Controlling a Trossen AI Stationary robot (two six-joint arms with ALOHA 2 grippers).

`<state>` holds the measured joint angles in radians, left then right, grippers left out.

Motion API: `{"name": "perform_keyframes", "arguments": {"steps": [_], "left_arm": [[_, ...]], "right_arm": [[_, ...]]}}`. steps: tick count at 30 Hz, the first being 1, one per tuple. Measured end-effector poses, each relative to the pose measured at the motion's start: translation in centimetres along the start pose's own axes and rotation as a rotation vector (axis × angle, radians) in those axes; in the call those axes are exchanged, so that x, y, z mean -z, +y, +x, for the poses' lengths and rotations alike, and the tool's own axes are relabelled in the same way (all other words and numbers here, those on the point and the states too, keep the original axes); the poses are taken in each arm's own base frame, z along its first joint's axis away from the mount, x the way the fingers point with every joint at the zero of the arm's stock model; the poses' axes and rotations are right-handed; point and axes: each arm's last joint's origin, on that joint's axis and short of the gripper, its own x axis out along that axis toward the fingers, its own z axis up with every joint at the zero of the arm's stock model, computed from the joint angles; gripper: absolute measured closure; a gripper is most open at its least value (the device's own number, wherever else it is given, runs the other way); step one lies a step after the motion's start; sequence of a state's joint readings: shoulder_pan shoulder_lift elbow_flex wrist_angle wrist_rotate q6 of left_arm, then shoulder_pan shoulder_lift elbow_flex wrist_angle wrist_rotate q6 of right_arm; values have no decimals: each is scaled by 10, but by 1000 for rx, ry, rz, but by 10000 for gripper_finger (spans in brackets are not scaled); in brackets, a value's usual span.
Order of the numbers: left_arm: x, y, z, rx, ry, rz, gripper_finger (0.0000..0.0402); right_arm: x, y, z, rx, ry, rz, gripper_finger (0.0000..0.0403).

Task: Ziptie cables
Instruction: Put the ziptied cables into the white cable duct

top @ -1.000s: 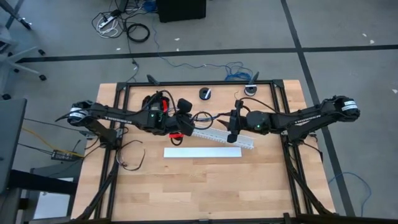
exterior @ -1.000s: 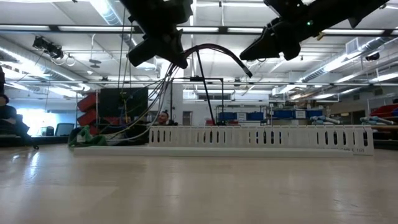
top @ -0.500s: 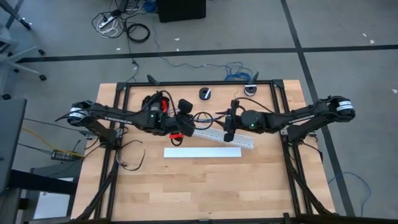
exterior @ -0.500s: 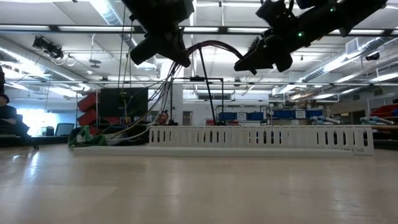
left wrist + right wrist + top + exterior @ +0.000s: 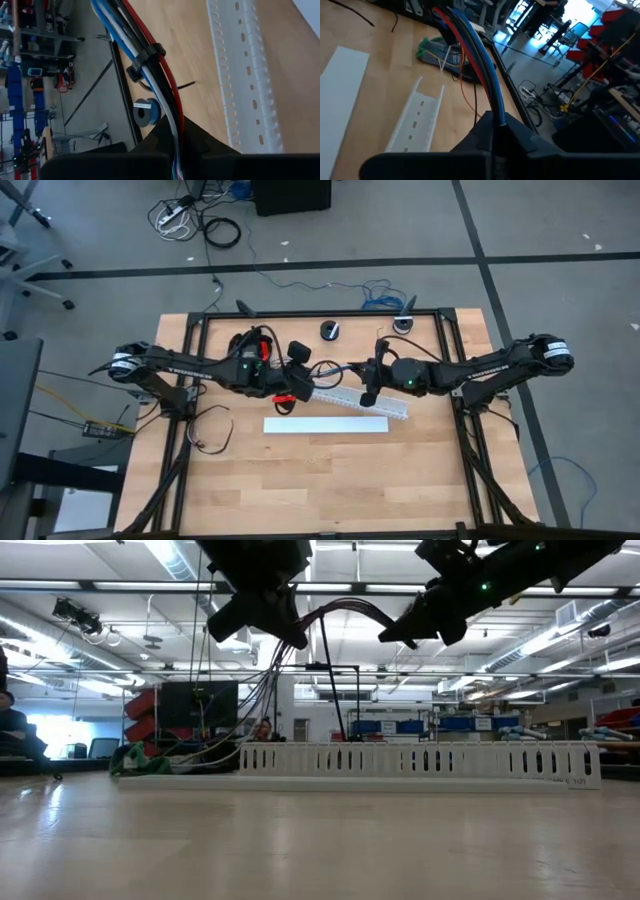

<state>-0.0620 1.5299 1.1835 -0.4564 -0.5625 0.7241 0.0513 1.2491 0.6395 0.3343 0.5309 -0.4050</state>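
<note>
Newly clamped on the cables (image 5: 480,65), right end effector (image 5: 362,367) joins the left end effector (image 5: 300,379), whose wrist view alone shows, apparently, a ziptie (image 5: 147,56).

Cables (image 5: 335,612): multicoloured bundle, arched in air above table, one end trailing down to tabletop.

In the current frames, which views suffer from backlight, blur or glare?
Low view: bright ceiling lights leave both arms and the lifted cables as silhouettes. Left wrist view: the slotted duct looks soft. Right wrist view: windows behind are blown out. High view: evenly lit.
</note>
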Motion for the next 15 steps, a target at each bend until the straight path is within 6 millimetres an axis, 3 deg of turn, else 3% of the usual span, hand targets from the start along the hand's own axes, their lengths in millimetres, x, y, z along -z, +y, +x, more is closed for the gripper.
{"name": "perform_keyframes", "arguments": {"steps": [7,15], "left_arm": [[0,2,1,-13,-8,-70,360],[11,4,5,-19,79,-274,264]], "right_arm": [[3,1,0,-8,26,4,392],[5,3,-15,26,115,36,393]]}}
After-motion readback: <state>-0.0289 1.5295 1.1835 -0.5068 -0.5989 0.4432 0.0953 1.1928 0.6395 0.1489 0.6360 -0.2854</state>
